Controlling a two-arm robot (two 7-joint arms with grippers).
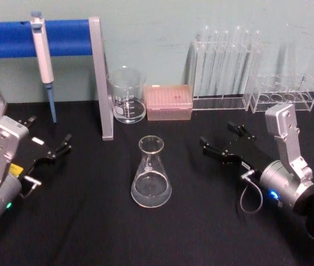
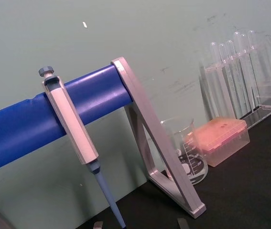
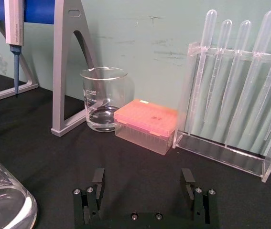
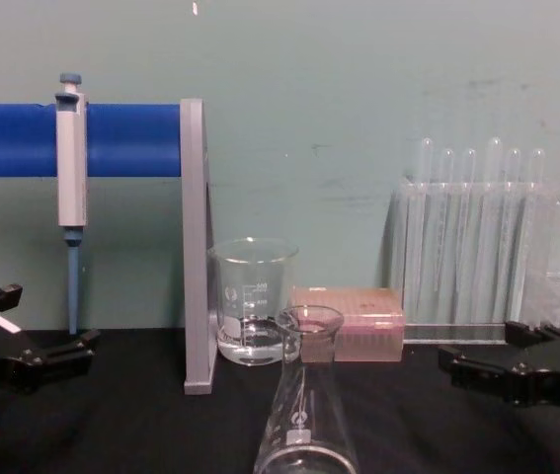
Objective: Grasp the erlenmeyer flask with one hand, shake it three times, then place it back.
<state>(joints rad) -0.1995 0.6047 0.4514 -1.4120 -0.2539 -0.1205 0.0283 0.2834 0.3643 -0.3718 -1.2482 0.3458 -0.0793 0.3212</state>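
Observation:
The erlenmeyer flask (image 1: 151,174) stands upright on the black table, mid-front, with a little clear liquid in its wide base. From the chest view the flask (image 4: 304,415) is close and central; its base (image 3: 1,200) fills a corner of the right wrist view. My right gripper (image 1: 220,138) is held above the table to the flask's right, open and empty, pointing toward the back left. Its two fingertips (image 3: 98,175) stand wide apart with nothing between them. My left gripper (image 1: 65,144) lies at the left, open and well clear of the flask; it also appears as the left gripper (image 4: 42,321).
Behind the flask stand a glass beaker (image 1: 128,97), a pink tip box (image 1: 169,102), a rack of clear tubes (image 1: 223,66) and a lower rack (image 1: 284,94). A pipette (image 1: 43,55) hangs on the blue bar stand, whose grey post (image 1: 102,77) reaches the table.

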